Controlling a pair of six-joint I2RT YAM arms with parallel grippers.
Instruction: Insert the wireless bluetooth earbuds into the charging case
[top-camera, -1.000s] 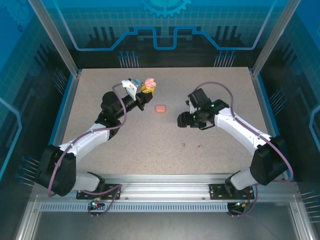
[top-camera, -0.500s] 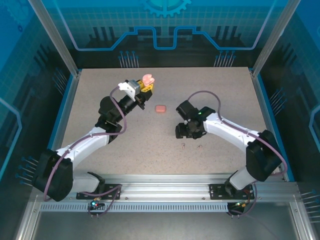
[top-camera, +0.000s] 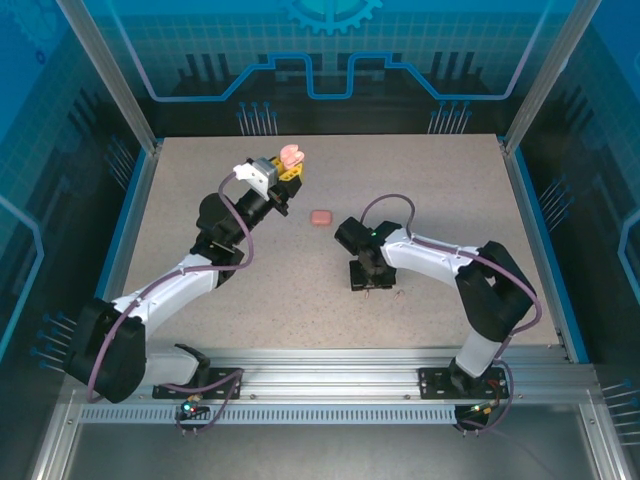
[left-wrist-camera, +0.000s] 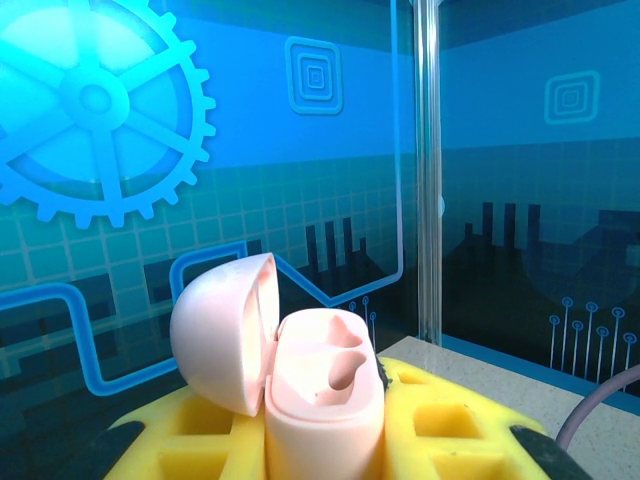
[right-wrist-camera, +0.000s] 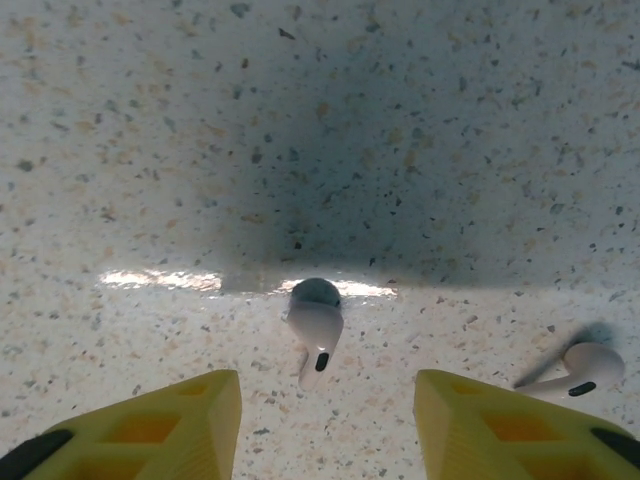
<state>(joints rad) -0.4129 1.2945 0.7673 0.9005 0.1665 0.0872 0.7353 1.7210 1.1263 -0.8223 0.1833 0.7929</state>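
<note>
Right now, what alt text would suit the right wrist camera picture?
A pale earbud lies on the speckled table, just ahead of the open claw and its two yellow fingers. A second earbud lies off to the right.

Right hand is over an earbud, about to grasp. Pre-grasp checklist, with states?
1. Lid open on charging case, gripped by left hand: ok.
2. Its sockets empty: ok.
3. Target: near earbud centred between right hand fingers: ok.
4. Those fingers apart, not touching it: ok.
5. Clearance: second earbud outside the fingers: ok.
6. Fingertip height over table: cannot tell.
</note>
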